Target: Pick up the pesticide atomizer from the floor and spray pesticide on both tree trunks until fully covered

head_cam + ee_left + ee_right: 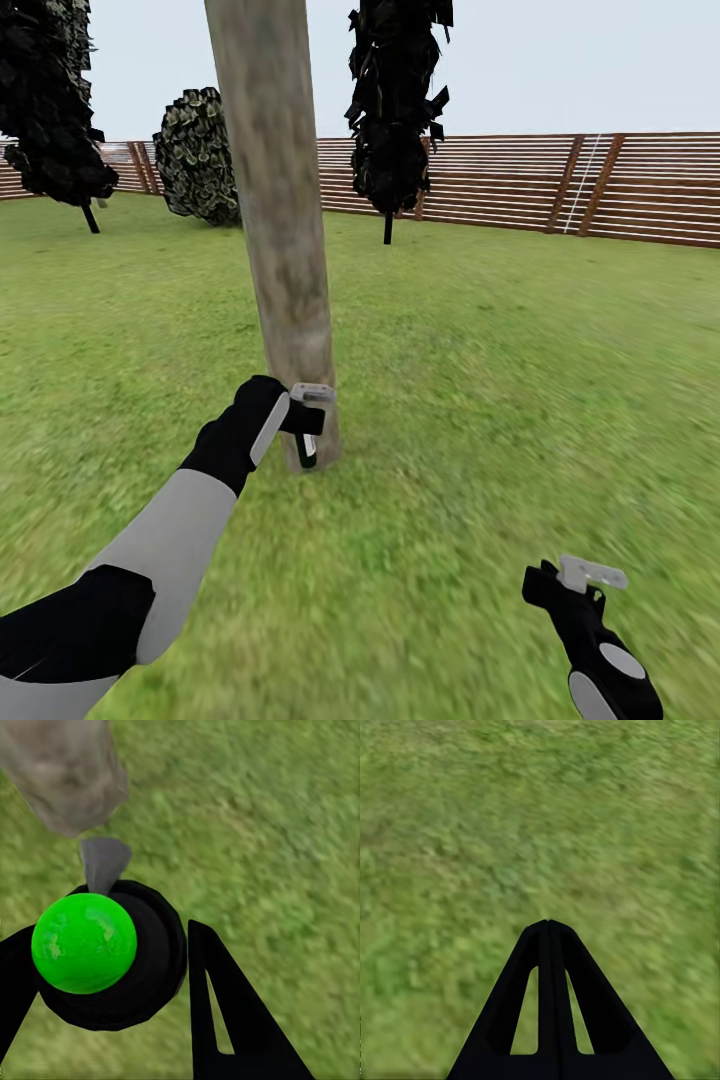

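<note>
Head view: atomizer (307, 447) beside trunk (283, 220)

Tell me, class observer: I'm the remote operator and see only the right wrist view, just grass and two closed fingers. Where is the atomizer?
Observer: The left gripper is shut on the pesticide atomizer, held low beside the foot of the tree trunk.
Operator: Which way does its nozzle face?
Observer: In the left wrist view, the grey nozzle points toward the trunk's base, from a black sprayer top with a green cap.
Operator: Any white pesticide on the bark yet?
Observer: I cannot make out any specks on it.
Operator: And my right arm?
Observer: The right gripper hangs low over the grass, well away from the trunk.
</note>
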`<state>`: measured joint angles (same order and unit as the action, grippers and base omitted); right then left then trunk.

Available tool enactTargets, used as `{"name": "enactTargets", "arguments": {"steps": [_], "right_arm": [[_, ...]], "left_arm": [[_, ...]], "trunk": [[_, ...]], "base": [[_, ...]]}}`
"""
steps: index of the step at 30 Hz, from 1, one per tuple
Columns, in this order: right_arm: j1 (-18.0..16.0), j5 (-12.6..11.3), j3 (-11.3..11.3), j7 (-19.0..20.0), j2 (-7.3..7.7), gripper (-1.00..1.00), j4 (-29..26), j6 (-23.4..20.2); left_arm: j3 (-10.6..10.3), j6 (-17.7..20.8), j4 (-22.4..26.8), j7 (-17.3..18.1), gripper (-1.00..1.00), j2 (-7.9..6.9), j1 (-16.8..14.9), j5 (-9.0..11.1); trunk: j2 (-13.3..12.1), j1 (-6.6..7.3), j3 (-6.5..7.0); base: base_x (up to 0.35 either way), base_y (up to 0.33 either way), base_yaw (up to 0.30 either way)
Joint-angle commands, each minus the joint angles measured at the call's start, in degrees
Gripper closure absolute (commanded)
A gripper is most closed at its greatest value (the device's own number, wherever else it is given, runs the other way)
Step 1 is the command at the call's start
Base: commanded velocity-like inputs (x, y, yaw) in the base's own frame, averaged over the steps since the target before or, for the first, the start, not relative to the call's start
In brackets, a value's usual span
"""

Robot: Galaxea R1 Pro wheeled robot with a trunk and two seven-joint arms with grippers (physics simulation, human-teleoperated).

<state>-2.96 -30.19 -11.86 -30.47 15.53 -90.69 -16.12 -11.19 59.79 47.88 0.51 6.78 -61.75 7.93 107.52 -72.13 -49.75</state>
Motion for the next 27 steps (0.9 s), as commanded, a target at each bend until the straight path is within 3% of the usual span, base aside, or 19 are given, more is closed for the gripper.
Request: {"name": "enactTargets", "arguments": {"steps": [1, 9, 27], "right_arm": [[-0.03, -0.26, -0.15, -0.47, 0.06, 1.0, -0.07, -0.22], [0.07, -0.28, -0.18, -0.48, 0.03, 1.0, -0.01, -0.28], [0.14, -0.31, -0.18, -0.47, 0.03, 1.0, 0.14, -0.31]], "left_arm": [[-0.04, 0.21, 0.03, -0.13, 1.0, -0.01, -0.04, 0.04], [0.1, 0.21, 0.04, -1.38, 1.0, 0.05, -0.04, 0.12], [1.74, 0.21, 0.02, -3.23, 1.0, -0.07, -0.04, 0.16]], "trunk": [[0.02, 0.0, -0.05], [0.02, 0.0, -0.05], [0.02, 0.0, -0.05]], "base": [[0.054, 0.0, 0.0], [0.209, 0.0, 0.0], [0.014, 0.0, 0.0]]}}
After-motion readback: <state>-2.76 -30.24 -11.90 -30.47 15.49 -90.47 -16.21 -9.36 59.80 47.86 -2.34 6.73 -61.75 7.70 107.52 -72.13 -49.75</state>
